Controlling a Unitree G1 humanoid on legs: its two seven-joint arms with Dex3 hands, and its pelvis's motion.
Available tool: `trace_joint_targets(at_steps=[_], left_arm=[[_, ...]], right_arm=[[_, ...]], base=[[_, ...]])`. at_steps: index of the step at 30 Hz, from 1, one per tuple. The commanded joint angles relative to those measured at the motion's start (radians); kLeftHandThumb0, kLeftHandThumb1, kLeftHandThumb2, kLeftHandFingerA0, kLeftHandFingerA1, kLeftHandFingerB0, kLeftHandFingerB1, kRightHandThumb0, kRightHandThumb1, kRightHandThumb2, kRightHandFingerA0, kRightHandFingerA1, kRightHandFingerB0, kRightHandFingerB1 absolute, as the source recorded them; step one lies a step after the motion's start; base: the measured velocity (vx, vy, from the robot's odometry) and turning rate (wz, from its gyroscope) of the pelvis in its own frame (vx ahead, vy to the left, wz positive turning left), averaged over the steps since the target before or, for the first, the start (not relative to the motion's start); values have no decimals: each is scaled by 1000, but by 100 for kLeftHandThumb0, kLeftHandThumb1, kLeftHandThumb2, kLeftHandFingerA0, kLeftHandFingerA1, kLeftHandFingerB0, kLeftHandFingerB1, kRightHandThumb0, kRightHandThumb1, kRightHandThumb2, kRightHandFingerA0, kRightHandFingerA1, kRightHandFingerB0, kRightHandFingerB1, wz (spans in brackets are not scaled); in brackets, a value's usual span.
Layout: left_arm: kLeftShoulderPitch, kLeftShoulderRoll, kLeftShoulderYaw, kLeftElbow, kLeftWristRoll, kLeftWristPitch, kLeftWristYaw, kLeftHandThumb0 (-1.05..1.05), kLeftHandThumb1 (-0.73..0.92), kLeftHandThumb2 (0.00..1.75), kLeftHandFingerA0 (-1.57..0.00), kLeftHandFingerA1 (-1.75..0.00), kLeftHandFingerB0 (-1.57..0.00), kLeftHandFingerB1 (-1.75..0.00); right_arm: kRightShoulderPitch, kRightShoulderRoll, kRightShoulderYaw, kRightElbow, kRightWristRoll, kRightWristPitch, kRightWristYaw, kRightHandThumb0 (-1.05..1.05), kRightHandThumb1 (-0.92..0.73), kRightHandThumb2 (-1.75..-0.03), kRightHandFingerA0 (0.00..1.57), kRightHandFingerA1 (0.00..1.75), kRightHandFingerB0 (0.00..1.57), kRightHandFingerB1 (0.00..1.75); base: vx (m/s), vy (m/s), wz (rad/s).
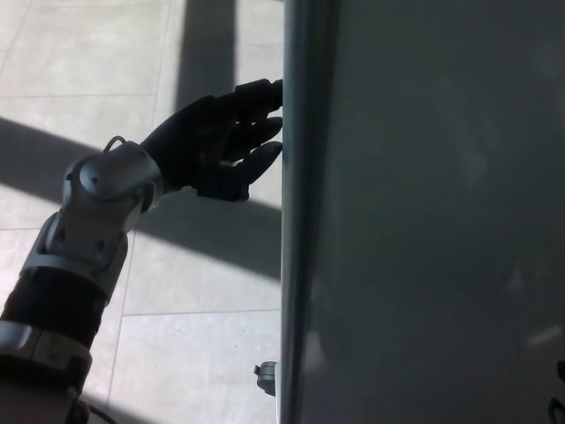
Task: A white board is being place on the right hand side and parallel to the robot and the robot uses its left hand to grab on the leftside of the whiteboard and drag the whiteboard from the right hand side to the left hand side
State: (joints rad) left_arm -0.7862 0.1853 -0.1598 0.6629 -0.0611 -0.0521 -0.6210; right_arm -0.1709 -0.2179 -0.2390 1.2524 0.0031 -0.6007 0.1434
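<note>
The whiteboard (424, 221) fills the right half of the head view, its long left edge running straight from 12 o'clock to 6 o'clock. The left hand (216, 141) reaches in from 8 o'clock, held wide with nothing in it, its fingertips (272, 88) at the board's left edge in the upper part of the view; whether they touch cannot be told. A small grey fitting (264, 378) sticks out from the edge near 6 o'clock. Tiled floor (177, 291) lies left of the board.

floor (177, 344): pale square tiles | light: bright sun patches | dark shadow bands across
</note>
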Motion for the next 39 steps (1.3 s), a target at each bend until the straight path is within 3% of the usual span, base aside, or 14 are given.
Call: trace_joint_targets(at_steps=[1,4,5,8,12,13,18,19,25,26,32,35,36,39], left_arm=[[29,6,-22,-59,24,-7,-25,-98,72,113,0,-9,0,-4],[33,-2,-19,-51,14,-16,-29,-98,72,113,0,-9,0,-4],[39,-1,-16,-58,11,-22,-29,-103,83,118,0,-2,0,-1],[53,12,-13,-68,20,-47,-23,-92,80,117,0,-11,0,-9],[62,18,-9,-89,12,-24,-35,-99,84,118,0,-5,0,-3],[69,31,3,-100,-7,22,-55,-102,81,115,0,-3,0,0],[70,41,8,-104,-2,25,-59,-103,80,115,0,-3,0,0],[74,72,33,-76,-11,25,-69,-102,73,111,0,-3,0,0],[93,117,68,-81,-30,14,-98,-103,74,112,0,0,0,0],[95,123,77,-81,-35,12,-105,-102,73,111,0,-1,0,0],[110,132,97,-120,-45,58,-122,-102,69,109,0,0,0,0],[127,140,102,-165,-52,86,-133,-102,70,109,0,-1,0,0],[140,148,103,-189,-60,77,-153,-102,73,108,0,0,0,0],[161,151,97,-233,-61,63,-163,-101,72,108,0,0,0,-1]], right_arm=[[-5,-9,0,5,13,-13,18,-56,-90,-66,30,37,16,29],[-6,-8,-12,4,30,-12,43,-56,-90,-66,30,37,16,29],[-4,-9,-6,3,19,-16,31,-57,-90,-66,32,37,17,29],[-3,-2,-4,0,20,-10,21,-57,-88,-65,32,37,18,29],[-2,-7,13,1,2,-13,-3,-56,-89,-65,33,37,18,29],[-5,4,-29,3,67,2,84,-55,-88,-66,27,37,14,29],[-5,-2,-15,3,36,-14,50,-54,-89,-66,30,37,16,29],[-12,-11,-4,5,22,-9,44,-55,-90,-65,30,37,17,29],[-12,-14,-3,2,27,-6,48,-57,-88,-65,31,37,17,29],[-13,-7,-12,2,39,-2,51,-62,-73,-88,23,45,14,39],[-12,-6,-11,5,35,-1,50,-64,-74,-89,23,45,14,39],[-10,-1,-23,3,55,0,76,-62,-75,-88,21,44,13,39],[-11,-7,-4,1,29,-7,54,-56,-90,-66,30,37,17,29],[-13,-11,5,2,22,-8,39,-58,-90,-66,31,36,17,28]], base=[[0,0,0],[0,0,0],[0,0,0],[0,0,0],[0,0,0],[0,0,0],[0,0,0],[0,0,0],[0,0,0],[0,0,0],[0,0,0],[0,0,0],[0,0,0],[0,0,0]])
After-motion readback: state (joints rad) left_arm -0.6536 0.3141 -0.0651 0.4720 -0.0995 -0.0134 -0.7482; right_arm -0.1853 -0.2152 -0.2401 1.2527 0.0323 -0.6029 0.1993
